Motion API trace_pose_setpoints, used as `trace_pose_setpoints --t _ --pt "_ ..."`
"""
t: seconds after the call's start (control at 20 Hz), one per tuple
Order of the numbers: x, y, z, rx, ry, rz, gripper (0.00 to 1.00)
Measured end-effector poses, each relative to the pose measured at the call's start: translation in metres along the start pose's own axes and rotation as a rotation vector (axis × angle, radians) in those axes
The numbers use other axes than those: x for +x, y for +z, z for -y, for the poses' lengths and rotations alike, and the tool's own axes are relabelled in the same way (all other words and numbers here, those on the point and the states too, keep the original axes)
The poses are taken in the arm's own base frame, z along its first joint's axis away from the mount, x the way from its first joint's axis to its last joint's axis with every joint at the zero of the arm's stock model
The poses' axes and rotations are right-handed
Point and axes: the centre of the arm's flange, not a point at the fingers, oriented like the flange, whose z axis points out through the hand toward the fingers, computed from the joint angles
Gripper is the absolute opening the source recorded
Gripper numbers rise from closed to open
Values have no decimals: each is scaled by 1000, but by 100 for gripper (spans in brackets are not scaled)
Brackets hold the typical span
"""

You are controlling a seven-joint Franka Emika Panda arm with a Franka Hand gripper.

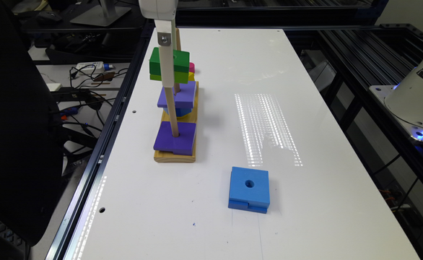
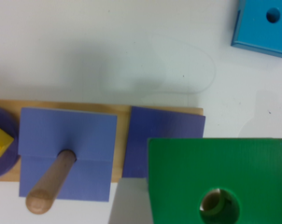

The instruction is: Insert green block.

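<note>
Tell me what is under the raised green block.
Under the green block, held up by the end effector, sits a purple block on the wooden base. A peg tip shows through its hole in the wrist view; the peg's lower part is covered.

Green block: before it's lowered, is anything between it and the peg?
Nothing visible blocks it. A peg tip shows through the hole of the green block; lower down, that peg seems to carry only a purple block.
</note>
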Motion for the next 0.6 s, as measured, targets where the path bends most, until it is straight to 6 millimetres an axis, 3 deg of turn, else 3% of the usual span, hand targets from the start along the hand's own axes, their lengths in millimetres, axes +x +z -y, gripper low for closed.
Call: trace_pose_setpoints --t 0.6 --pt "0 1 3 4 -1 0 0"
